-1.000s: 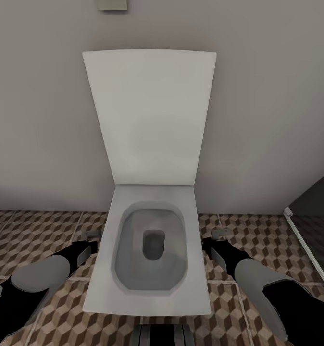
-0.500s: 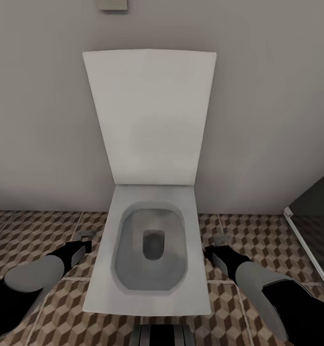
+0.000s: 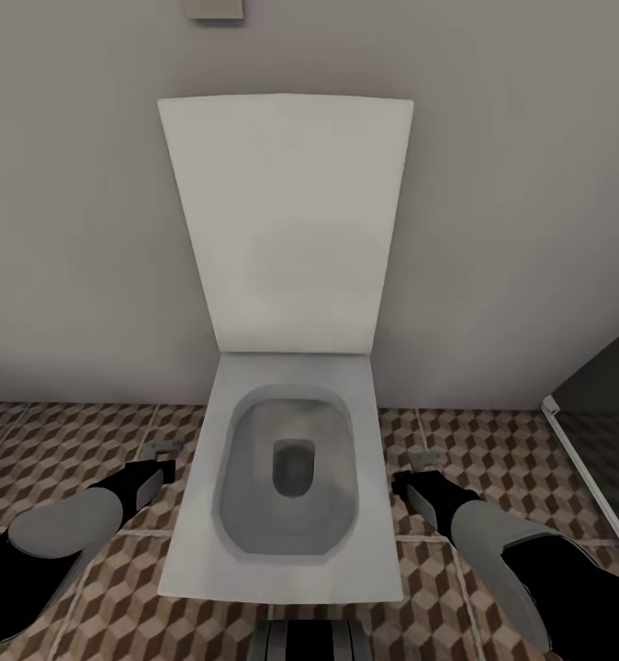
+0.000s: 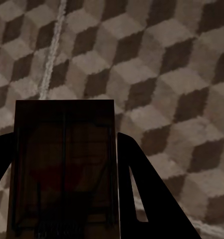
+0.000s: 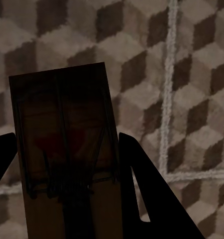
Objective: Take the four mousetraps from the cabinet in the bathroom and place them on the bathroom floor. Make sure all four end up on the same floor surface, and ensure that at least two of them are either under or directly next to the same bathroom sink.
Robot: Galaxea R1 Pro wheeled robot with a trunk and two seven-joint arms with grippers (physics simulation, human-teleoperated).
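A mousetrap (image 4: 62,167) sits clamped between the dark fingers of the left hand (image 4: 67,184), its long axis running out along the fingers, over the cube-patterned bathroom floor (image 4: 167,64). A second mousetrap (image 5: 67,144) is held the same way in the right hand (image 5: 67,174), its wire frame and a reddish patch faintly visible on the dark board. Both hands are closed only as far as the width of a trap; neither is empty.

From the head camera, the left hand (image 3: 158,468) hangs low on one side of a white square toilet (image 3: 291,551) with its lid (image 3: 286,220) raised against the grey wall (image 3: 71,229), and the right hand (image 3: 420,477) hangs on the other side, each just above the tiles (image 3: 98,606). The traps themselves are too small and dark to pick out in that view.

The relation that matters next appears to be straight down: each trap lies flat-faced toward the floor close beneath it, one on each side of the toilet, and neither arm looks closer to the tiles. No sink is in sight here, so whether this spot serves the sink condition cannot be told. A dark glass panel (image 3: 603,395) edges the scene on the robot's right.
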